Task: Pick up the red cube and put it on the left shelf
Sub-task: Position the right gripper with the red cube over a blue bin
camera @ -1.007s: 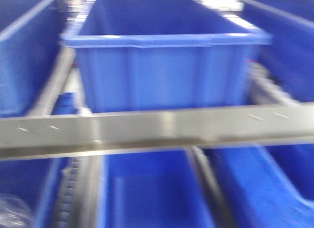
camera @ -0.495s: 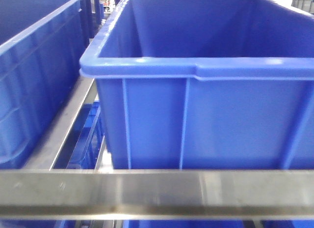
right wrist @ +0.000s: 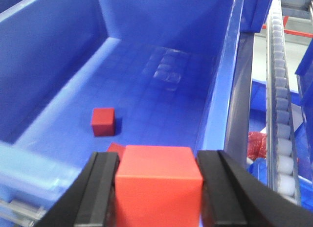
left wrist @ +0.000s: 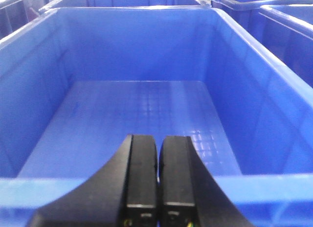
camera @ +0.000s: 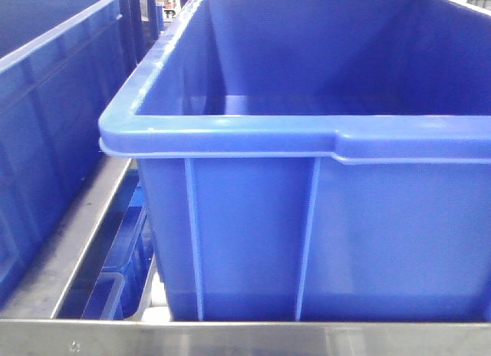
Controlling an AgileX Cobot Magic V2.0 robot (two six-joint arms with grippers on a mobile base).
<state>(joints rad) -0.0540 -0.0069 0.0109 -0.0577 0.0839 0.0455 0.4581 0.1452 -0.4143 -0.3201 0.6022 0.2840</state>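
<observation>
Only your right wrist view showed the red cube (right wrist: 159, 180), clamped between the right fingers (right wrist: 100, 188) above a blue bin (right wrist: 220, 90). Your left fingers (left wrist: 142, 173) hovered pressed together, empty.

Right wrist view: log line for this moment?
right gripper: shut on red cube | left gripper: shut, empty | second red cube: loose on blue bin floor

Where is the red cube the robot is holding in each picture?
Front view: not in it.
Left wrist view: not in it.
Right wrist view: bottom centre, red cube clamped in the right gripper.
Shared landmark: blue plastic bins in every view.
</observation>
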